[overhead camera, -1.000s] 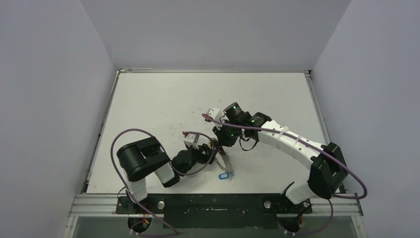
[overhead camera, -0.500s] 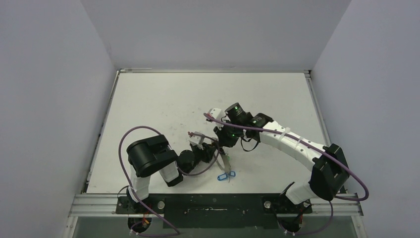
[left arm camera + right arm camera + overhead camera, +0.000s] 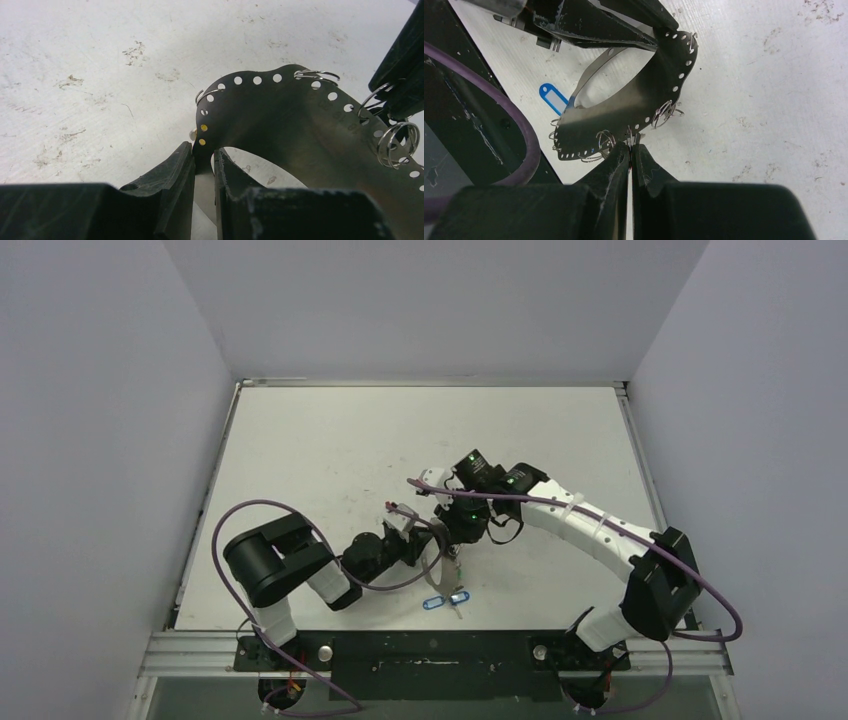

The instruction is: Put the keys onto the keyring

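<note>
In the left wrist view the keyring runs off the right edge. Its lower end vanishes between the fingers of the left pincer, so how deep it sits there is unseen. In the right wrist view the right pincer meets the keyring's rim, but whether it nips the metal itself or one of the small rings cannot be told. A blue tag is partly covered by the keyring, and any key blade on it is out of sight. From above, the right pincer's tips hide under its wrist, and the keyring's holes are too small to see.
</note>
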